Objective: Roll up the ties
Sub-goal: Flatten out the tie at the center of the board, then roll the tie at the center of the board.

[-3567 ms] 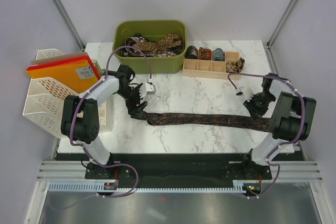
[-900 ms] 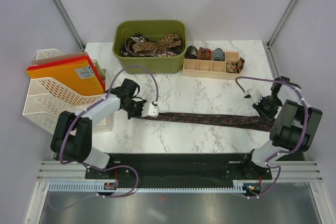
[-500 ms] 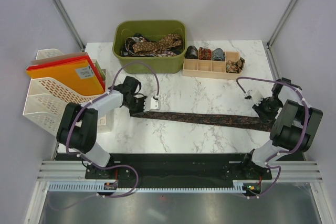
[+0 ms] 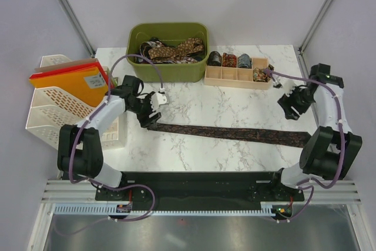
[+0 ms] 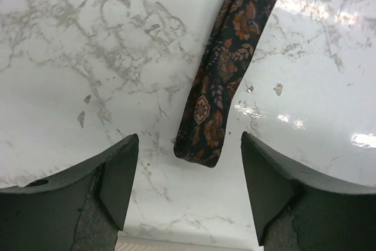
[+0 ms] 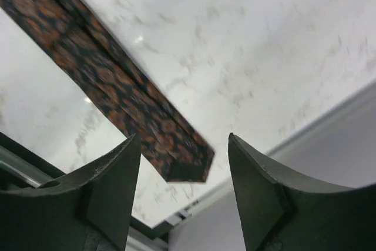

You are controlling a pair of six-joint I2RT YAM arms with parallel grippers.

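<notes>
Top external view: a long dark brown tie point(image 4: 229, 133) with a small orange pattern lies flat and stretched out across the near half of the marble table point(image 4: 223, 107). Its narrow end is on the left and its wider end on the right.

The left gripper point(image 4: 147, 116) is over the narrow end with its jaws spread. In the left wrist view the tie point(image 5: 217, 86) ends on the marble between the two dark fingers point(image 5: 117, 174), touching neither. The right gripper point(image 4: 289, 107) hangs a little beyond the wide end, also spread and holding nothing. Its wrist view shows the pointed tip of the tie point(image 6: 111, 92) lying near the table edge.

To the left stands a white mesh file rack point(image 4: 53, 107) holding orange and red folders point(image 4: 79, 86). A pale label point(image 4: 93, 80) on the top folder carries print too small to read.

At the far edge a wooden tray point(image 4: 235, 79) with compartments holds three rolled ties point(image 4: 229, 60) in a row, and a looser patterned bundle point(image 4: 262, 73) at its right end. Left of it, a green bin point(image 4: 170, 72) contains a tangle of unrolled ties point(image 4: 176, 50).
</notes>
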